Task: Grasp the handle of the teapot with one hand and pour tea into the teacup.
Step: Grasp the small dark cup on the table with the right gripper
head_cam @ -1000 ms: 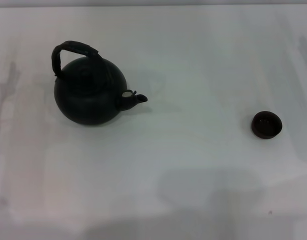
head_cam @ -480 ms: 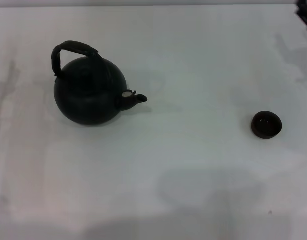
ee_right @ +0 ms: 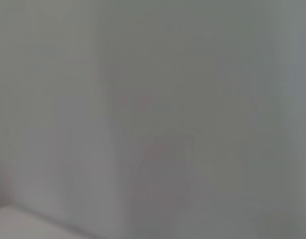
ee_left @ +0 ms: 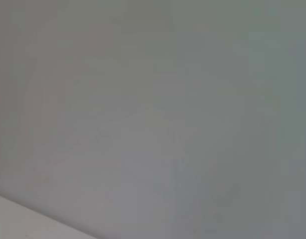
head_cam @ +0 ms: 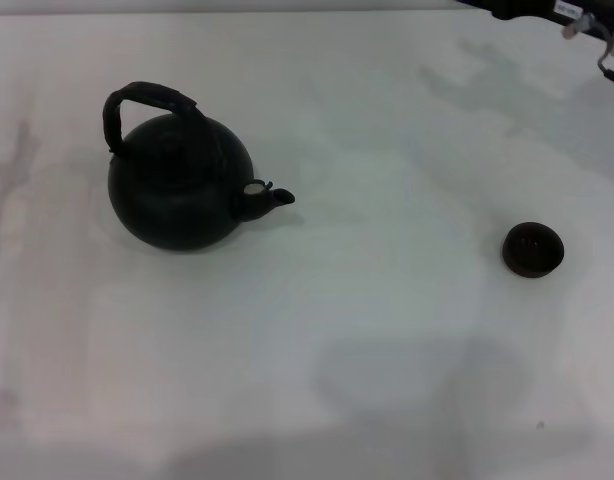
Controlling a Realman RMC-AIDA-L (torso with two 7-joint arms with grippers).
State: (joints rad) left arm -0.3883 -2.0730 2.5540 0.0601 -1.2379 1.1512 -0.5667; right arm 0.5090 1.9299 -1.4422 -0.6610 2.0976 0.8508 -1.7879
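Right arm (head_cam: 547, 10) pokes in at the far right corner of the head view, only a dark strip with a bit of metal fitting at the edge. The right gripper itself is not in view, so its state can't be read. Left arm and left gripper are out of sight in every view.

Teapot (head_cam: 182, 185) stands upright on the white table (head_cam: 387, 330), well apart from the arm: far to the arm's left and nearer the robot. Round matte black body; the spout (head_cam: 265, 199) has a pale spot at its base and points toward the arm's side of the table. The handle (head_cam: 137, 105) arches over the top of the pot, free, nothing touching it.

Teacup (head_cam: 533, 249) sits upright on the table, small, dark, no handle. It lies nearer the robot than the arm strip, roughly below it in the head view, not touching it. Cup and teapot are well apart, with the spout aimed roughly toward the cup across bare table.

Left wrist view and right wrist view each show only a plain grey surface, with a paler corner at one edge; no fingers or objects can be made out there.
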